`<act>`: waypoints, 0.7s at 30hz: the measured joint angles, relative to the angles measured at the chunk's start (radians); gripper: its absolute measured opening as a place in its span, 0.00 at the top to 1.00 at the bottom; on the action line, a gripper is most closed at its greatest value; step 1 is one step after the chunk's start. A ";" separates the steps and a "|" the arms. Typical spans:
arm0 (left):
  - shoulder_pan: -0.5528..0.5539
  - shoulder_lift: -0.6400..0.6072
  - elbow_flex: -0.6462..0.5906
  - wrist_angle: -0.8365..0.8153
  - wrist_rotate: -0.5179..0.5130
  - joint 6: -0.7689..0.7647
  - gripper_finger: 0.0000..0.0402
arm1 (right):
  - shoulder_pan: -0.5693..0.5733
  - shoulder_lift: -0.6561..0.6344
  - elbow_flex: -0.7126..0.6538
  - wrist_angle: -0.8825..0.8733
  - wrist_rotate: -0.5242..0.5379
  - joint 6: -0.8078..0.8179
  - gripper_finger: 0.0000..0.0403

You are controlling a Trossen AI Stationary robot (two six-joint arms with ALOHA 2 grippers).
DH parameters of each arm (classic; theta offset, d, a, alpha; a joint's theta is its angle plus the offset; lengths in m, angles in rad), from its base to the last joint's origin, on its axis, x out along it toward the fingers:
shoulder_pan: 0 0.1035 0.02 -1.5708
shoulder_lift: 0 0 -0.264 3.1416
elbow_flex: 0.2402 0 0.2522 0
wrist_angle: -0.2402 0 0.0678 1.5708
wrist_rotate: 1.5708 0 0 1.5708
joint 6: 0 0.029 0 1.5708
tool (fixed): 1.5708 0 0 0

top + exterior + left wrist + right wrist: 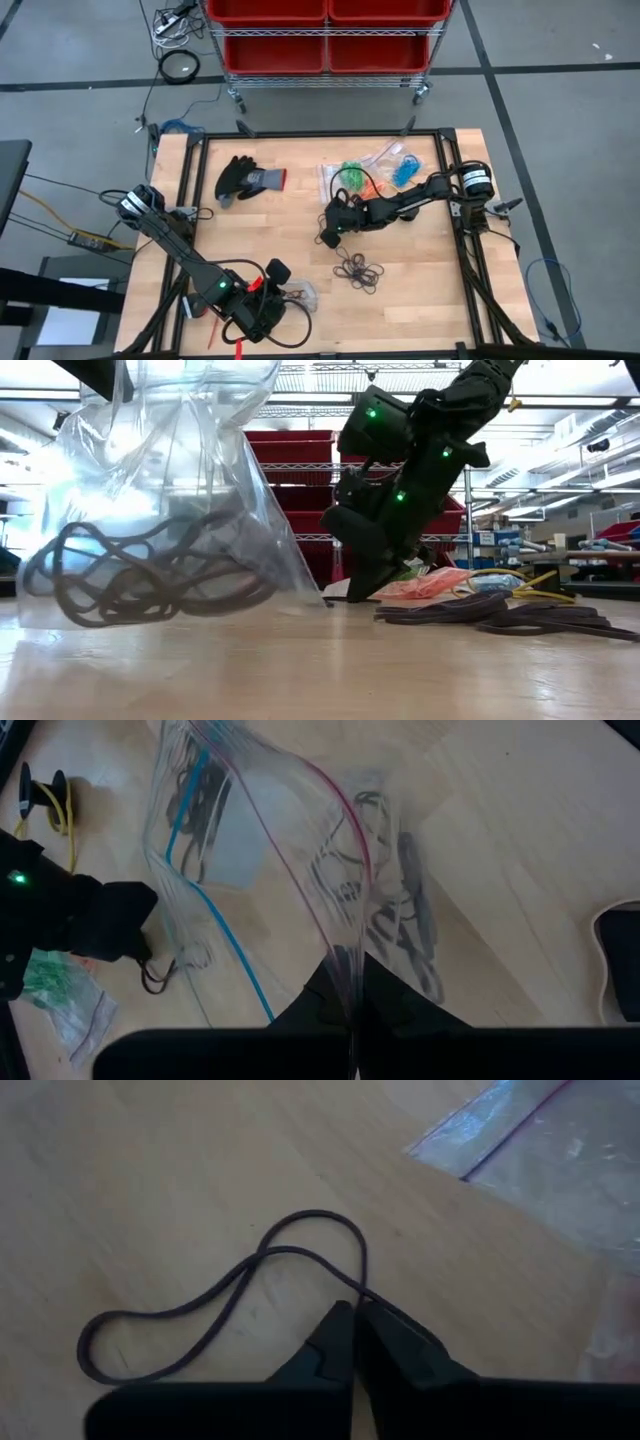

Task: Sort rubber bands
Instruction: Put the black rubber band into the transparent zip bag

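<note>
Rubber bands being sorted by colour on the wooden worktop [420, 290].

One black rubber band [220, 1295] lies flat on the wood with the right gripper [355, 1330] pinched shut on its strand, near the middle of the worktop. A loose pile of black bands [358, 270] sits just beside that gripper, towards the front edge. Behind the right arm, clear bags of green bands [352, 177], orange bands [372, 188] and blue bands [405, 170] lie close together. At the front left, the left gripper [352, 1005] is clamped shut on the edge of a clear zip bag [300, 850] holding black bands, its lower end hanging just above the worktop. A black glove [245, 179] lies towards the back left, well apart from both arms.
</note>
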 joint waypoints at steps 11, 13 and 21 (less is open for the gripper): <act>0.000 0.000 0.000 0.000 0.000 0.000 0.99 | 0.116 -0.189 -0.011 -0.082 0.086 0.033 1.00; 0.000 0.000 0.000 0.000 0.000 0.000 0.99 | 0.144 -0.222 -0.010 -0.108 0.132 0.034 1.00; 0.000 0.000 0.000 0.012 -0.001 -0.003 0.99 | 0.214 -0.275 -0.010 -0.036 0.168 0.032 1.00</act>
